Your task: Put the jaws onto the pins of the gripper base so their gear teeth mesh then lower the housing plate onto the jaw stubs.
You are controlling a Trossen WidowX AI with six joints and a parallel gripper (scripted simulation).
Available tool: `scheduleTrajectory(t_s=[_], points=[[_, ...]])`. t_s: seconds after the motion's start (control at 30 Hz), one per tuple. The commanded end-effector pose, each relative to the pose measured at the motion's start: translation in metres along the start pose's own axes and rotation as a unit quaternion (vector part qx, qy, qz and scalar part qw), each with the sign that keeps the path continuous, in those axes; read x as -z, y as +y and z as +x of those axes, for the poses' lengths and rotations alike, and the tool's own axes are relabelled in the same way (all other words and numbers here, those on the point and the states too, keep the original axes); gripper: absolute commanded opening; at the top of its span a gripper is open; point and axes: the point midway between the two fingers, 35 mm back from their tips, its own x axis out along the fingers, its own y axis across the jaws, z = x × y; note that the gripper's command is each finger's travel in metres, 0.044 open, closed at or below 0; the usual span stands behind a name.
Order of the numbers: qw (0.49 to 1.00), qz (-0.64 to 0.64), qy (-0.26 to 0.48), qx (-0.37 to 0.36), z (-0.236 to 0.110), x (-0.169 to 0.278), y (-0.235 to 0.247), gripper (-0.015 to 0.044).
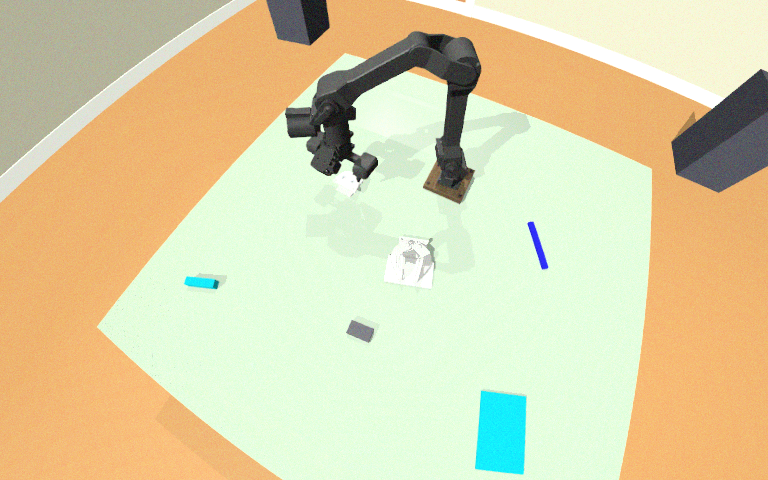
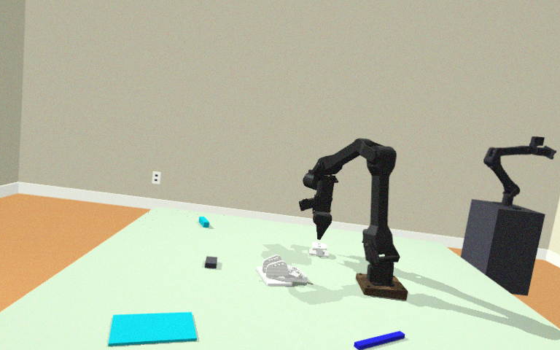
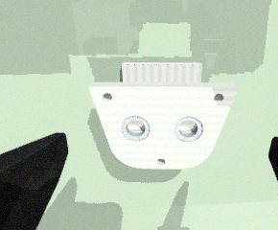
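Housing plate (image 1: 348,183) (image 2: 319,249) (image 3: 162,110) on green mat (image 1: 293,380) (image 2: 100,281) (image 3: 254,182), below and between fingers (image 1: 345,168) (image 2: 319,238), fingers wide open, holding nothing.

Taking the wide cyan slab (image 1: 500,432) (image 2: 152,328) as the landmark, it lies flat on the pale green surface (image 1: 293,380) (image 2: 79,286). Seen from the top, the blue bar (image 1: 537,245) (image 2: 379,340) lies above the slab and slightly to its right, well apart from it. The small dark gray block (image 1: 359,331) (image 2: 211,262) is above and to the slab's left. Farther left and higher than the slab lies the small cyan block (image 1: 201,283) (image 2: 203,222). None of these three touches the slab. In the exterior view, a white wall outlet (image 2: 156,177) shows beyond the slab.
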Motion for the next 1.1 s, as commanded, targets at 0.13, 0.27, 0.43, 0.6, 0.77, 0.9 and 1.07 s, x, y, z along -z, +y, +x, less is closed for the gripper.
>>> scheduleTrajectory(t_s=[0.13,0.27,0.43,0.6,0.77,0.9,1.07], points=[[1.0,-0.002,-0.001,-0.003,0.004,0.001,0.002,0.044],[1.0,-0.002,-0.001,-0.003,0.004,0.001,0.002,0.044],[1.0,-0.002,-0.001,-0.003,0.008,0.001,0.002,0.044],[1.0,-0.002,-0.001,-0.003,0.016,0.0,0.002,0.044],[1.0,-0.002,-0.001,-0.003,0.024,0.001,0.002,0.044],[1.0,-0.002,-0.001,-0.003,0.024,0.001,0.002,0.044],[1.0,-0.002,-0.001,-0.003,0.024,0.001,0.002,0.044]])
